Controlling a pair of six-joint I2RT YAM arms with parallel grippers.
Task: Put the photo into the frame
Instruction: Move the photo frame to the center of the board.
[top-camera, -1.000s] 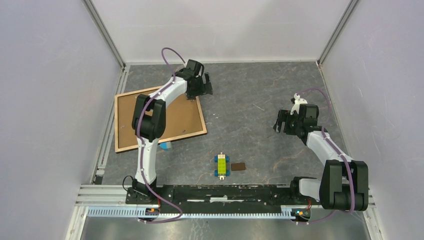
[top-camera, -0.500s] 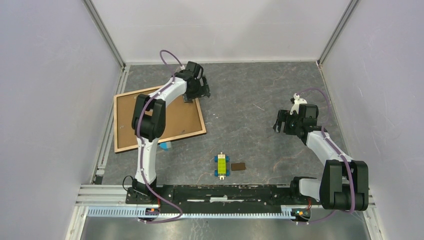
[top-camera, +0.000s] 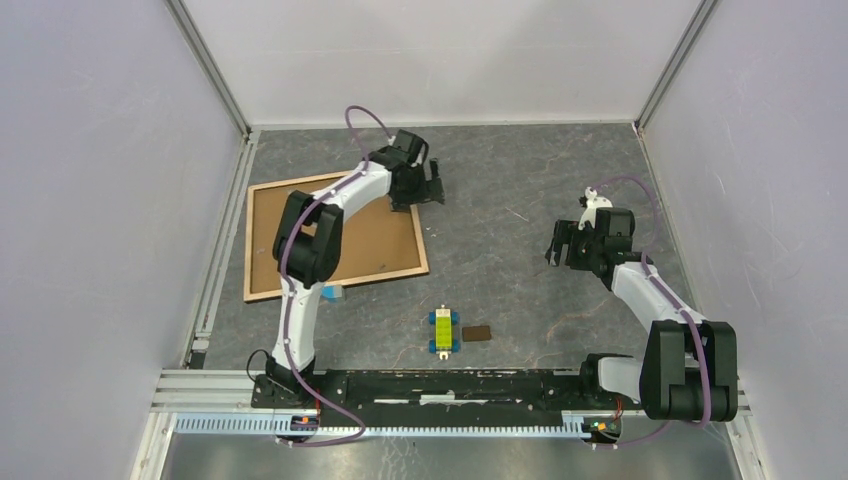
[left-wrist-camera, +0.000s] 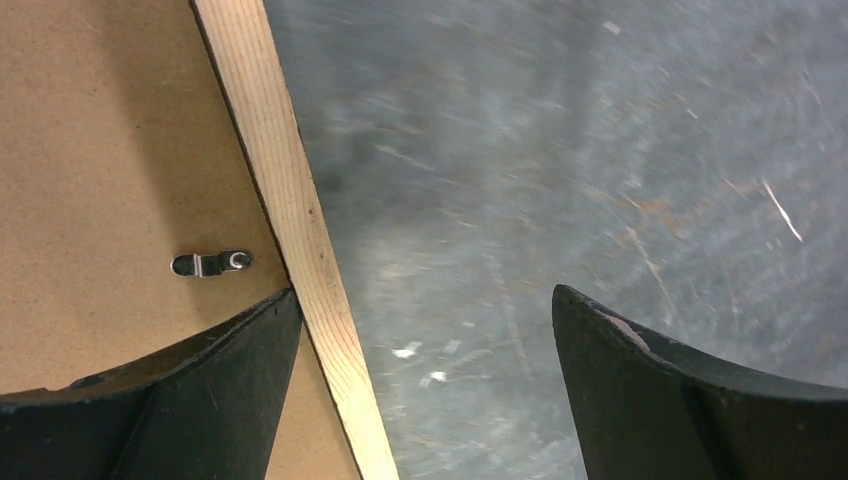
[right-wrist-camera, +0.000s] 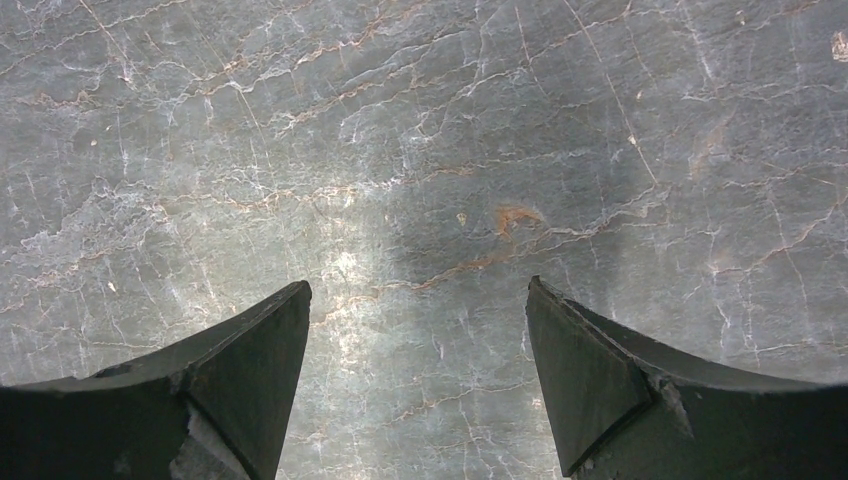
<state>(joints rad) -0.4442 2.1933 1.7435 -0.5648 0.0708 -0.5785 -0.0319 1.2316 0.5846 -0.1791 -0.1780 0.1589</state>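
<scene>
Frame likely light, stiff; take by thin rail. Left gripper wide open astride rail, nothing clamped. Right gripper open, empty.

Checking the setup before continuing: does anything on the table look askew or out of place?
The frame lies back-up, skewed to the table edges, with the open left end effector straddling one side rail. A pale blue scrap pokes out from under its near edge; I cannot tell what it is.
</scene>
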